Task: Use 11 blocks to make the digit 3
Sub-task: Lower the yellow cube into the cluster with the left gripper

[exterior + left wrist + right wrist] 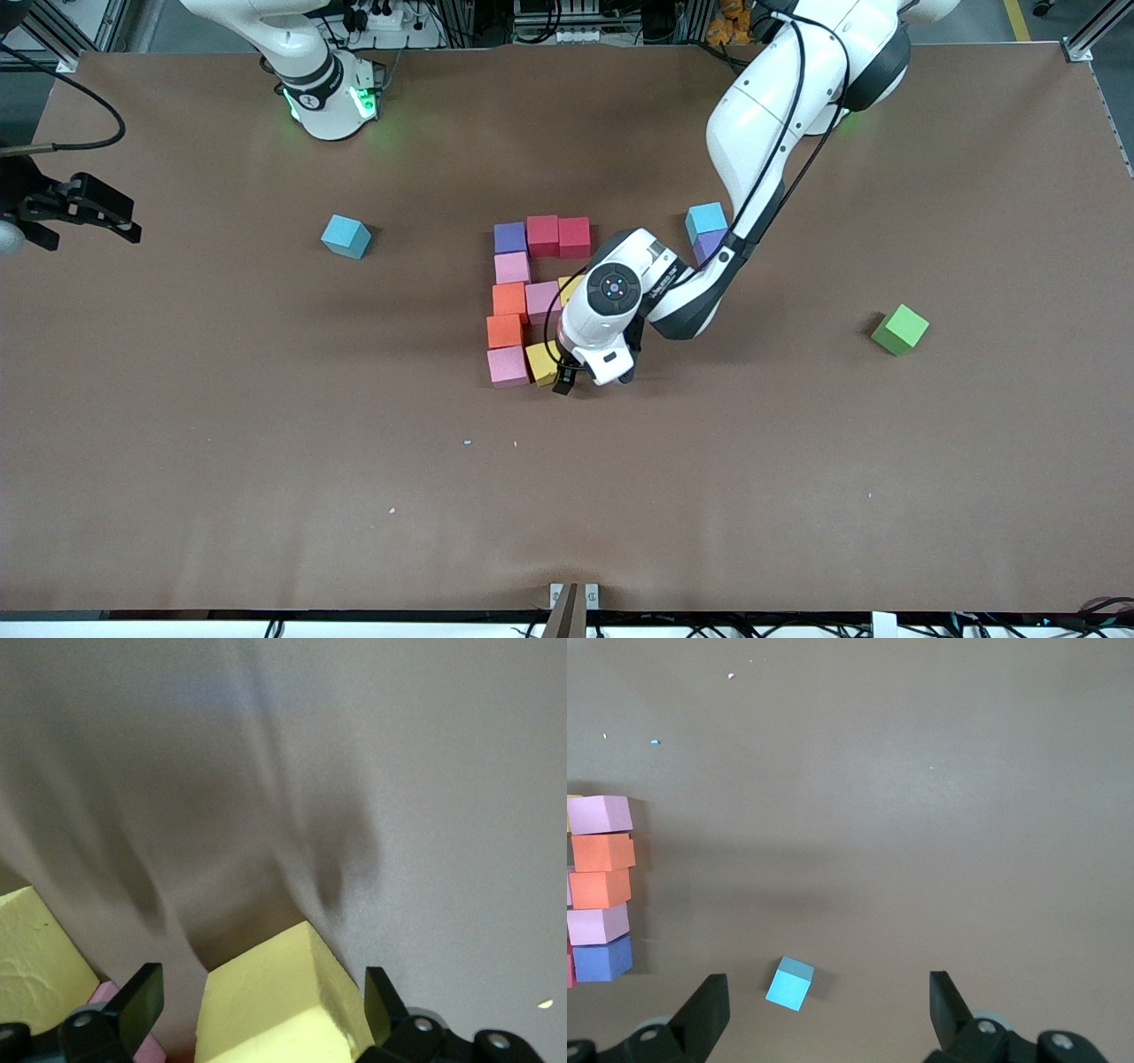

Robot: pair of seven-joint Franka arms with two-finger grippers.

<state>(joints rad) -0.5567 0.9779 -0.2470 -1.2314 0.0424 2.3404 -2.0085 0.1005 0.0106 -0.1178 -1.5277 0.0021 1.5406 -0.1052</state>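
The blocks form a figure mid-table: purple and two red in the row farthest from the front camera, then pink, orange, pink, a half-hidden yellow, orange, pink and yellow. My left gripper is low at the nearest row's end, open. A yellow block lies between its fingers, mostly visible in the front view. Another purple block sits apart by the left arm. My right gripper waits open, raised at its table end.
One light-blue cube touches the separate purple block, and another light-blue cube lies toward the right arm's end, also seen below the right gripper. A green cube lies toward the left arm's end. The left arm's forearm passes over the figure's edge.
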